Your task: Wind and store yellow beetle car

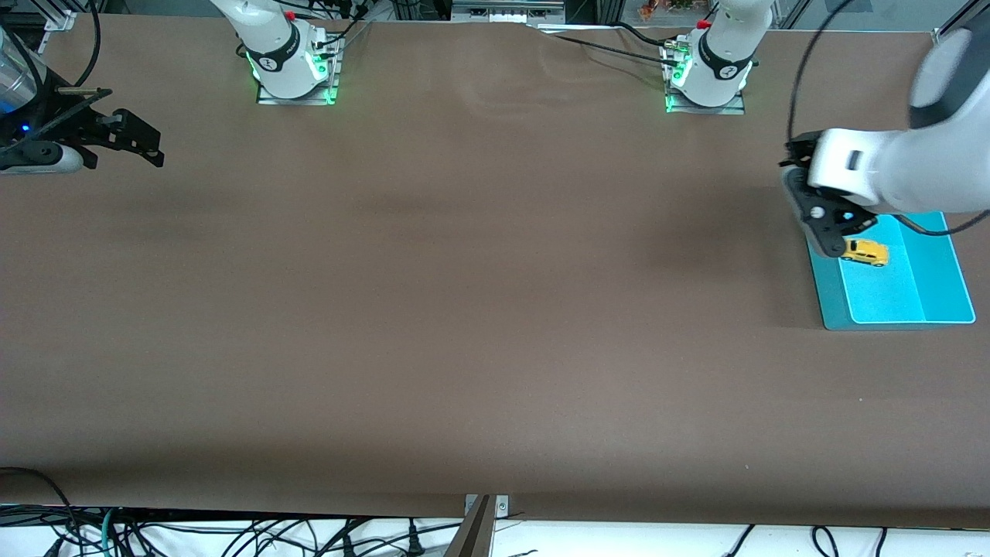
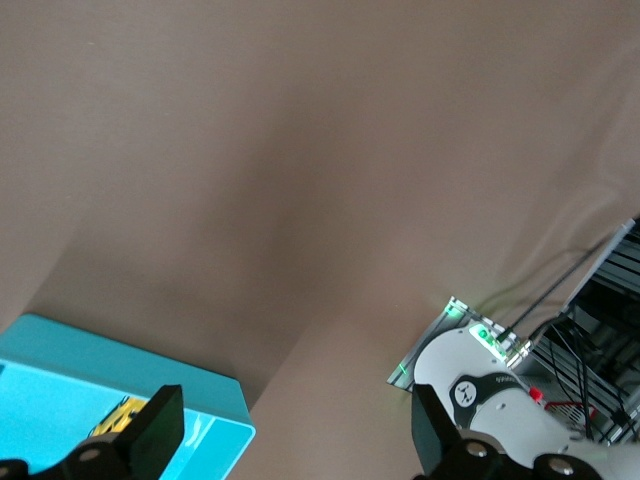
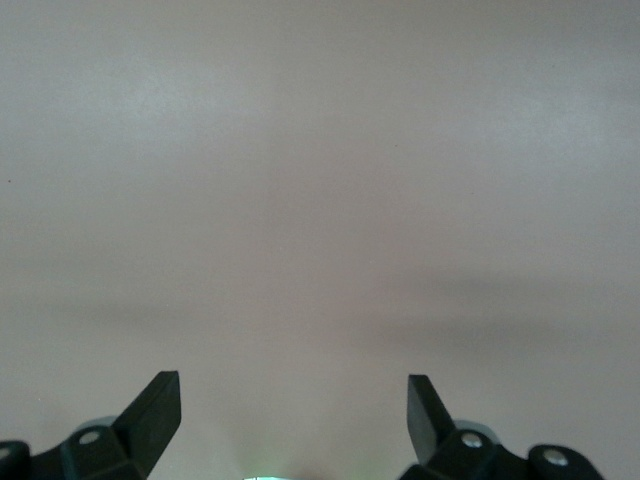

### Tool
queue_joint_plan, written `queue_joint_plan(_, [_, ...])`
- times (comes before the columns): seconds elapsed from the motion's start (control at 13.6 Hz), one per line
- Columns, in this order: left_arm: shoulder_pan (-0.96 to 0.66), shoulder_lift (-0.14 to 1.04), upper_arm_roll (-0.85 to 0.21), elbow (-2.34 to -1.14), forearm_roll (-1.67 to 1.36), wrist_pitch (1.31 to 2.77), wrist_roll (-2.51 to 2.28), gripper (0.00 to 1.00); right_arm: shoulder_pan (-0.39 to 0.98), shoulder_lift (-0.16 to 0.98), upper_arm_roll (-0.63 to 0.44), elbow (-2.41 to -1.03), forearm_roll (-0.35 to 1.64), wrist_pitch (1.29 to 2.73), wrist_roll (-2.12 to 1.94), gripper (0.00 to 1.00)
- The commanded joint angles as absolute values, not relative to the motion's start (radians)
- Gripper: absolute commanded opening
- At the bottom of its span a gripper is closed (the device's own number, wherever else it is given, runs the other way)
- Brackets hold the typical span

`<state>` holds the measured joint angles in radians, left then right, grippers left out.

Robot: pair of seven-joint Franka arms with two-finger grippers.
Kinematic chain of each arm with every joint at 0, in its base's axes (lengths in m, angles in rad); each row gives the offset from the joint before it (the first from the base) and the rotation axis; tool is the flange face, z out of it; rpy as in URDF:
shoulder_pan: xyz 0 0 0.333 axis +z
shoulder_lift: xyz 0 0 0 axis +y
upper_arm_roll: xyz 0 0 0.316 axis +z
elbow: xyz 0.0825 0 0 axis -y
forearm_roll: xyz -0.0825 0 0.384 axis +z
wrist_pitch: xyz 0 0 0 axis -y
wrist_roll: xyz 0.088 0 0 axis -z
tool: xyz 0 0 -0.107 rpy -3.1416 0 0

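Note:
The yellow beetle car [image 1: 865, 252] lies in a cyan tray [image 1: 897, 305] at the left arm's end of the table, near the tray edge nearest the table's middle. My left gripper [image 1: 843, 232] is open and empty, right over that edge and well above the car, apart from it. In the left wrist view the left gripper [image 2: 300, 430] shows wide-open fingers, with a sliver of the car [image 2: 120, 415] and the tray's corner [image 2: 200, 395] by one finger. My right gripper [image 1: 147, 143] waits open and empty over the right arm's end of the table; the right wrist view [image 3: 293, 400] shows only bare table between its fingers.
The brown table [image 1: 464, 309] carries only the tray. The two arm bases [image 1: 290, 66] [image 1: 708, 73] stand along the table edge farthest from the front camera. Cables hang below the table edge nearest that camera.

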<state>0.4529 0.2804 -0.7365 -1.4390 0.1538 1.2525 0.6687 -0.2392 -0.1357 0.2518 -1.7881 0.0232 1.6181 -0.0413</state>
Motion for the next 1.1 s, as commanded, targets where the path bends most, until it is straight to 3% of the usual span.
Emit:
queue_joint_plan(0.0, [0.119, 0.187, -0.339, -1.428, 0.044, 1.329, 0.621, 1.0, -0.241, -0.124, 0.253, -1.759, 0.017, 1.605, -0.029, 1.0])
queue_joint_plan(0.07, [0.082, 0.155, -0.277, -1.463, 0.007, 1.388, 0.605, 1.0, -0.241, -0.124, 0.253, -1.759, 0.017, 1.605, -0.031, 1.0])
queue_joint_plan(0.29, [0.034, 0.077, -0.261, -1.554, 0.005, 1.489, 0.366, 1.0, -0.241, -0.124, 0.255, -1.759, 0.017, 1.605, -0.029, 1.0])
queue_joint_plan(0.44, [-0.036, 0.014, -0.181, -1.627, 0.006, 1.573, 0.109, 1.0, -0.241, -0.124, 0.253, -1.759, 0.017, 1.605, -0.031, 1.0])
queue_joint_plan(0.66, [-0.044, -0.095, -0.123, -1.816, 0.002, 1.793, -0.125, 1.0, -0.241, -0.124, 0.255, -1.759, 0.017, 1.605, -0.029, 1.0])
queue_joint_plan(1.03, [-0.003, -0.074, -0.123, -1.761, -0.009, 1.706, -0.123, 1.0, -0.241, -0.124, 0.255, -1.759, 0.017, 1.605, -0.028, 1.0])
